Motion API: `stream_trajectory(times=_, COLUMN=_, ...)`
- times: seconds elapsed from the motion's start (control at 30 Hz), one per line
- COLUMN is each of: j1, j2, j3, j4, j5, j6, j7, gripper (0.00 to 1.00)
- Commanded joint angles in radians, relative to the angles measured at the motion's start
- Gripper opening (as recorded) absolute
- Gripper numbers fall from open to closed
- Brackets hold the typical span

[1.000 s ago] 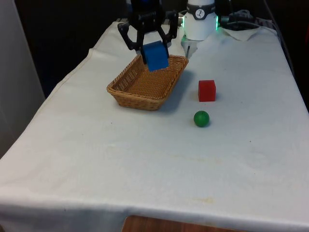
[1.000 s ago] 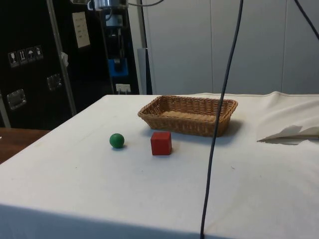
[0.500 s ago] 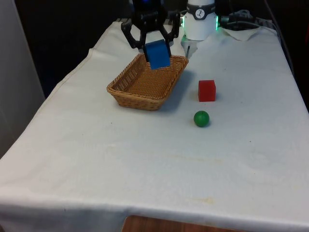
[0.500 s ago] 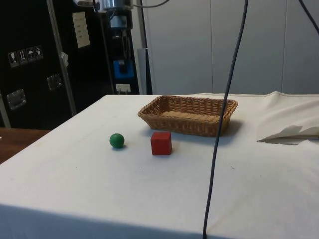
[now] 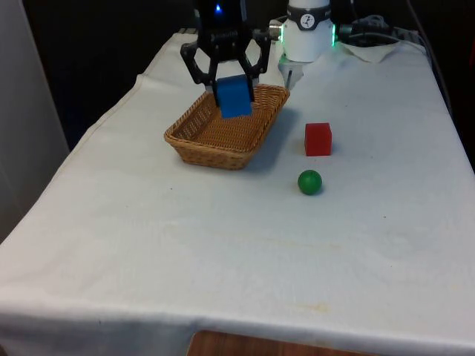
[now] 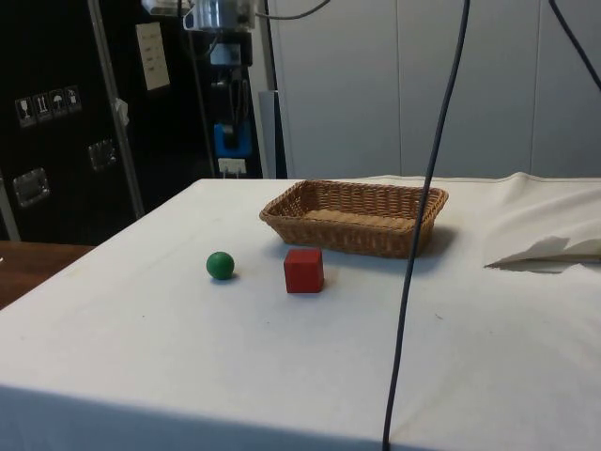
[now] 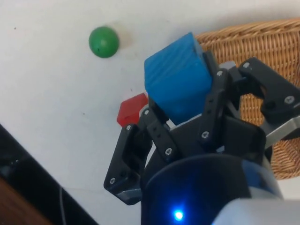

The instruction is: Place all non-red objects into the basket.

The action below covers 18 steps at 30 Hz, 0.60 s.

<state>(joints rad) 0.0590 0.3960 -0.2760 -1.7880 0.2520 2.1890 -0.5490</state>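
My black gripper [image 5: 233,90] is shut on a blue cube [image 5: 234,98] and holds it in the air just in front of the near end of the wicker basket [image 5: 210,153]. From the side, the blue cube [image 6: 235,139] hangs well above table height in the gripper [image 6: 234,132], to the left of the basket [image 6: 349,225]. The wrist view has the cube [image 7: 178,77] clamped between the fingers, with the basket rim [image 7: 255,33] beside it. A red cube [image 5: 318,139] [image 6: 303,271] [image 7: 131,110] and a green ball [image 5: 309,182] [image 6: 220,265] [image 7: 103,41] rest on the cloth, right of the basket in the front view.
A crumpled white cloth [image 5: 375,46] [image 6: 545,249] lies at the table's far end near the robot base. A black cable [image 6: 420,216] hangs down across the side view. The basket's inside holds nothing that I can see.
The gripper, still holding the blue cube, has come down a little in front of the basket. Ball and red cube have not moved.
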Motion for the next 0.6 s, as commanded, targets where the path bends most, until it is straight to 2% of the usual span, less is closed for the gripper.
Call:
stream_trajectory(times=0.0, j1=0.008, j2=0.002, j3=-0.008, j4=-0.006, j5=-0.015, j6=0.024, j7=0.018, gripper=0.01)
stream_trajectory(times=0.1, j1=0.009, j2=-0.001, j3=-0.009, j4=-0.019, j5=-0.024, j6=0.051, j7=0.036, gripper=0.01)
stream_trajectory(times=0.13, j1=0.003, j2=0.001, j3=-0.003, j4=-0.015, j5=-0.011, j6=0.040, j7=0.024, gripper=0.01)
stream_trajectory(times=0.17, j1=0.010, j2=-0.003, j3=-0.010, j4=-0.021, j5=-0.025, j6=0.054, j7=0.040, gripper=0.01)
stream_trajectory(times=0.33, j1=0.015, j2=-0.007, j3=-0.017, j4=-0.029, j5=-0.027, j6=0.064, j7=0.067, gripper=0.01)
stream_trajectory(times=0.4, j1=0.016, j2=-0.007, j3=-0.018, j4=-0.031, j5=-0.027, j6=0.066, j7=0.075, gripper=0.01)
stream_trajectory(times=0.43, j1=0.009, j2=-0.002, j3=-0.011, j4=-0.021, j5=-0.014, j6=0.050, j7=0.059, gripper=0.01)
stream_trajectory(times=0.47, j1=0.016, j2=-0.008, j3=-0.019, j4=-0.032, j5=-0.026, j6=0.066, j7=0.079, gripper=0.01)
stream_trajectory(times=0.57, j1=0.014, j2=-0.014, j3=-0.017, j4=-0.042, j5=-0.020, j6=0.063, j7=0.097, gripper=0.01)
